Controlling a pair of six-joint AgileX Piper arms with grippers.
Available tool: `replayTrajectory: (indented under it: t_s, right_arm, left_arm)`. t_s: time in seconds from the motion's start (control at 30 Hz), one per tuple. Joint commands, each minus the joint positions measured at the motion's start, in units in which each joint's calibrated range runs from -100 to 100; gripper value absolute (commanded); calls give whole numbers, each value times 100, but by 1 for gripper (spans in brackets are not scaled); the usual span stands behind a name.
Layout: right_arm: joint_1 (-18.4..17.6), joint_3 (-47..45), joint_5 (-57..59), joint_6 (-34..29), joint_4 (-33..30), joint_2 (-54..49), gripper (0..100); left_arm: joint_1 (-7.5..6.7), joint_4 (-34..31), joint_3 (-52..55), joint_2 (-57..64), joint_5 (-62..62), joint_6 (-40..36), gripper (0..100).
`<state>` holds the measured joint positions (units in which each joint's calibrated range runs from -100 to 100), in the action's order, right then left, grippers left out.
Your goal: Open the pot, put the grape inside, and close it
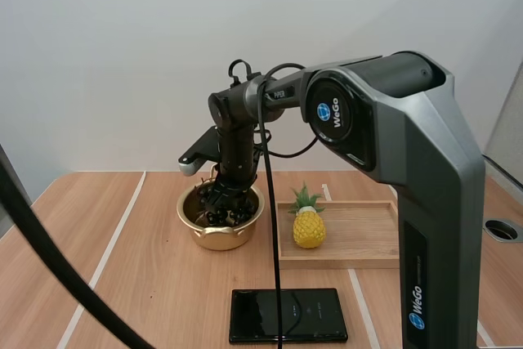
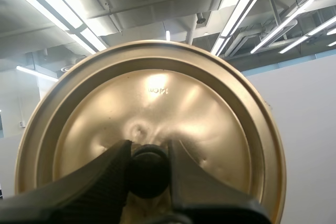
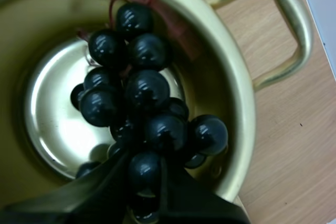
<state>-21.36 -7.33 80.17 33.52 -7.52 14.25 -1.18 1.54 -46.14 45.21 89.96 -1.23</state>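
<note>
**Grapes poised inside open pot**

The right gripper [image 3: 145, 176] pinches the bunch of grapes [image 3: 140, 95] by an end berry, its length hanging below the jaws inside the pot [image 3: 233, 98], left of the wooden tray [image 1: 364, 233]. The left gripper [image 2: 149, 170] clamps the knob [image 2: 149, 174] of the lid [image 2: 157, 98].

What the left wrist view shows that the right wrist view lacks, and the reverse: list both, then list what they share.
Left wrist view alone: the gold lid, its black knob pinched by the left gripper.

Right wrist view alone: the open pot with its loop handle, standing on the wooden table, and the right gripper pinching the bunch of grapes, which hangs inside the pot.

Shared: in each, that arm's own gripper is shut on a thing, with gold metal behind it.
</note>
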Motion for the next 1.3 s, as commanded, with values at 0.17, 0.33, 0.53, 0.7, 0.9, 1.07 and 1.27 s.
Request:
replayTrajectory:
  t_s: [0.17,0.33,0.53,0.7,0.9,1.07,1.27]
  right_arm:
    - [-3,52,363,-109,-95,-21,0]
    - [-3,52,997,449,589,-21,0]
    - [-3,52,1240,713,1389,-34,0]
    - [-3,52,984,677,1214,-34,0]
    - [-3,52,435,-96,151,-34,0]
    - [-3,52,663,-74,222,-34,0]
    - [-3,52,779,67,646,-34,0]
  left_arm:
    - [6,-51,-14,10,-60,-9,0]
    - [6,-51,-14,-1,-60,-10,0]
    - [6,-51,-14,-1,-60,-10,0]
    - [6,-51,-14,-1,-60,25,0]
    - [6,-51,-14,-1,-60,64,0]
    - [6,-51,-14,-1,-60,64,0]
    - [6,-51,-14,-1,-40,65,0]
